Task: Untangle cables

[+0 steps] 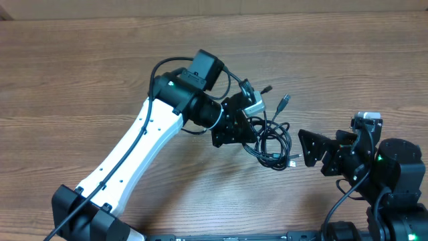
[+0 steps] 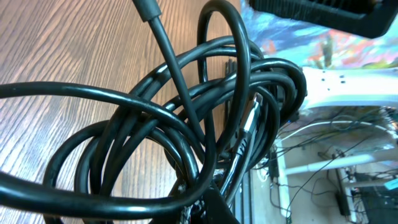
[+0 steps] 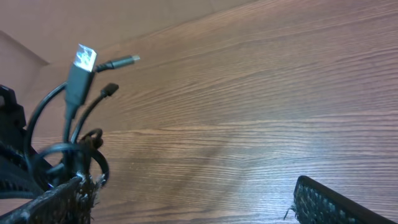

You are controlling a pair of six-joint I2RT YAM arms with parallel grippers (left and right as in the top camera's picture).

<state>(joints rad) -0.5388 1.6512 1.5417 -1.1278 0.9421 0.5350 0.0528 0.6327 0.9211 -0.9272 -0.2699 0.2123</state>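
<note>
Holding the tangle: left claw [image 1: 248,131] clenched on the cables [image 1: 273,142], bundle hangs above mid-worktop [image 1: 100,53], plug ends [image 1: 284,100] sticking out. Right claw [image 1: 309,148] released wide, just beside the bundle. Best bet: pinch one free plug, draw it away slowly, left grip firm.

— Where is the left arm [image 1: 137,144]?
— It reaches from the near left toward the middle of the scene. Its white link slants away and to the right, and the wrist bends right. The left gripper [image 1: 242,134] is clamped on the cables [image 1: 271,159].
— And the right arm [image 1: 394,175]?
— Folded at the near right, pointing left. The right gripper [image 1: 306,148] has its jaws spread wide and holds nothing, a little to the right of the left one.
</note>
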